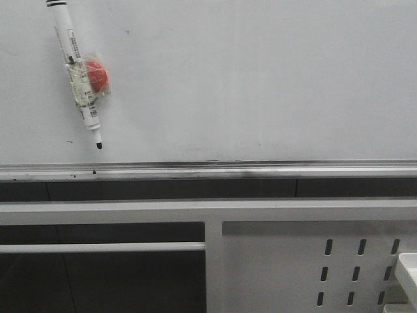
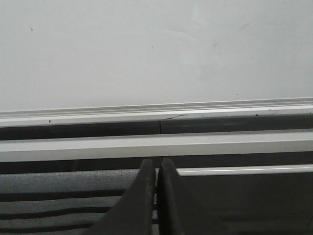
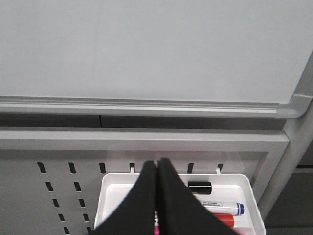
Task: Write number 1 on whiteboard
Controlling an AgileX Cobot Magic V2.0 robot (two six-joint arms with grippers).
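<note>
Whiteboard: the whiteboard (image 1: 247, 78) fills the upper front view, its silver ledge (image 1: 208, 171) along the lower edge.
Number 1: no stroke shows on the board; only small dark specks.
Marker: a black-tipped marker pen (image 1: 77, 72) sits above the ledge's left part, tilted, tip down, with a red magnet (image 1: 96, 75) taped to it; how it stays there is unclear.
Left end effector: left end effector (image 2: 157, 196) has fingers pressed together, holding nothing, below the ledge.
Right end effector: right end effector (image 3: 157, 200) is likewise closed and empty, below the ledge, over a white tray (image 3: 247, 191) of markers.
Risk: a closed end effector could knock the pen off the board rather than grasp it.
Hidden: the pen's cap end is cut off; neither arm appears in the front view.
</note>
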